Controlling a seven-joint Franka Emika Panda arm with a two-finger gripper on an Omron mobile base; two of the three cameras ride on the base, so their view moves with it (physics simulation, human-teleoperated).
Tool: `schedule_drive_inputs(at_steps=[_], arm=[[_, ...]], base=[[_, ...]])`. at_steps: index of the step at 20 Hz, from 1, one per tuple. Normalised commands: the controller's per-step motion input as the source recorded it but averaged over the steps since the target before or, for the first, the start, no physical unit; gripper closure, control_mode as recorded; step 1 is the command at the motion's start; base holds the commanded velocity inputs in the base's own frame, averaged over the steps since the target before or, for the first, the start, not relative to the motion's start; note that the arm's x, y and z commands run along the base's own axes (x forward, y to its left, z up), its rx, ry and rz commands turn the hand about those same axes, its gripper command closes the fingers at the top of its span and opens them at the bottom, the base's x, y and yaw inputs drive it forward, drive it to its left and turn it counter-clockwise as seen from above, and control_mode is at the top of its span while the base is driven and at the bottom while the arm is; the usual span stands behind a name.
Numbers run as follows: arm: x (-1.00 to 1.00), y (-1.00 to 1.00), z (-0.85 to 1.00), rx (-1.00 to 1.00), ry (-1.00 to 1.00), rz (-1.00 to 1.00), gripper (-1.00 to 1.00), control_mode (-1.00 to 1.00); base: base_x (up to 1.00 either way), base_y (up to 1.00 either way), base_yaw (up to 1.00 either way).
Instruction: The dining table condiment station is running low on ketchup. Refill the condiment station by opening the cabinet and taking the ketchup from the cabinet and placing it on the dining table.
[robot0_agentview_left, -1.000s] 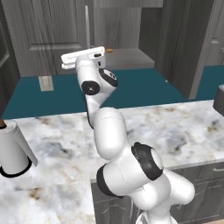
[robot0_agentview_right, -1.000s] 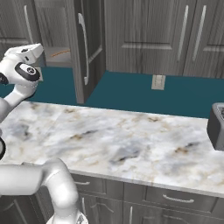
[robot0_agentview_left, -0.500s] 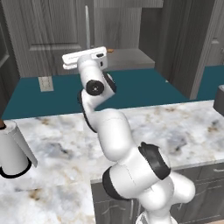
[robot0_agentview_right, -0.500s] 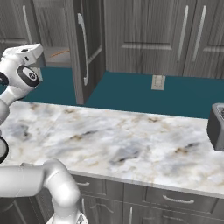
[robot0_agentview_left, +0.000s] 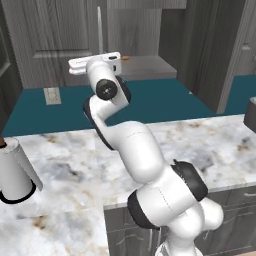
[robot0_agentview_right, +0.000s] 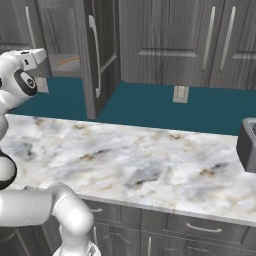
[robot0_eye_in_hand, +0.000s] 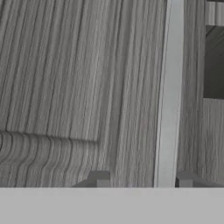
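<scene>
**Gripper lined up on the cabinet handle**

The ketchup (robot0_agentview_left: 125, 57) was only a reddish sliver on the cabinet (robot0_agentview_right: 150, 40) shelf, just past the white hand in the left base view, too small to make out properly. The hand view was pressed up against the door panel, with the silver handle (robot0_eye_in_hand: 169, 96) running down between the fingertips (robot0_eye_in_hand: 99, 178) of the gripper (robot0_eye_in_hand: 142, 179), which was spread wide around it. The right base view had the door (robot0_agentview_right: 97, 55) standing ajar, and the marble counter (robot0_agentview_right: 140, 165) below.

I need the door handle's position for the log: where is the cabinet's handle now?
In the hand view the silver handle runs vertically right of centre on the cabinet door, between the tips of the gripper.
</scene>
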Motion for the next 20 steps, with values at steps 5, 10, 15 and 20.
schedule_drive_inputs(at_steps=[5, 10, 15, 20], arm=[[-0.86, 1.00, 0.30, 0.00, 0.06, 0.00, 1.00, -1.00], [-1.00, 1.00, 0.27, 0.00, 0.00, 0.01, 1.00, -1.00], [-1.00, 1.00, 0.28, 0.00, 0.00, 0.02, 1.00, -1.00], [-1.00, 0.99, 0.27, 0.00, 0.00, 0.02, 1.00, -1.00]], base=[[0.00, 0.00, 0.00], [0.00, 0.00, 0.00], [0.00, 0.00, 0.00], [0.00, 0.00, 0.00]])
